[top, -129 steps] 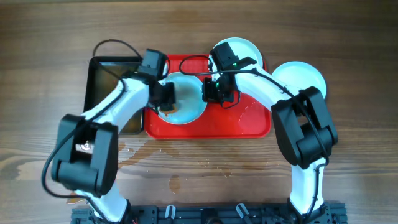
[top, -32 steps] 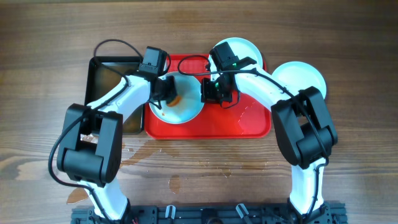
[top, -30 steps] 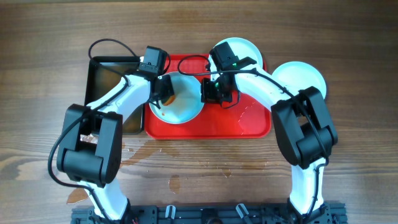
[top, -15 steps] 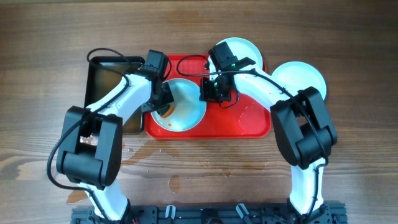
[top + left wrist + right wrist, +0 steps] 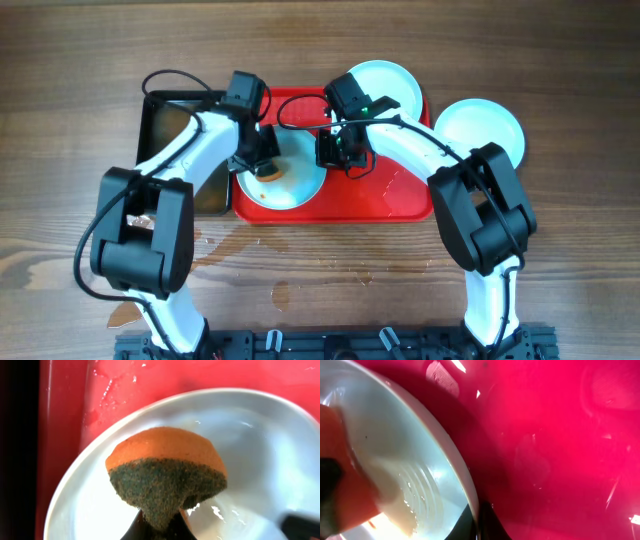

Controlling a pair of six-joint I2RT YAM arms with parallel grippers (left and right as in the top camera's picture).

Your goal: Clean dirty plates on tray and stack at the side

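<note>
Overhead, the left gripper (image 5: 260, 157) holds a sponge (image 5: 268, 172) on a plate (image 5: 290, 190) inside the red tray (image 5: 392, 196); the left wrist view shows this sponge pinched tightly, and the right wrist view shows the right gripper (image 5: 479, 523) closed on the plate rim.

Your view: tray (image 5: 400, 197) on table (image 5: 570, 260), narrow tray (image 5: 165, 130) against its left edge. First plate (image 5: 297, 183) in tray's left half, sponge (image 5: 167, 472) on it; second plate (image 5: 388, 80) over far-right rim; third plate (image 5: 480, 125) right of tray.
</note>
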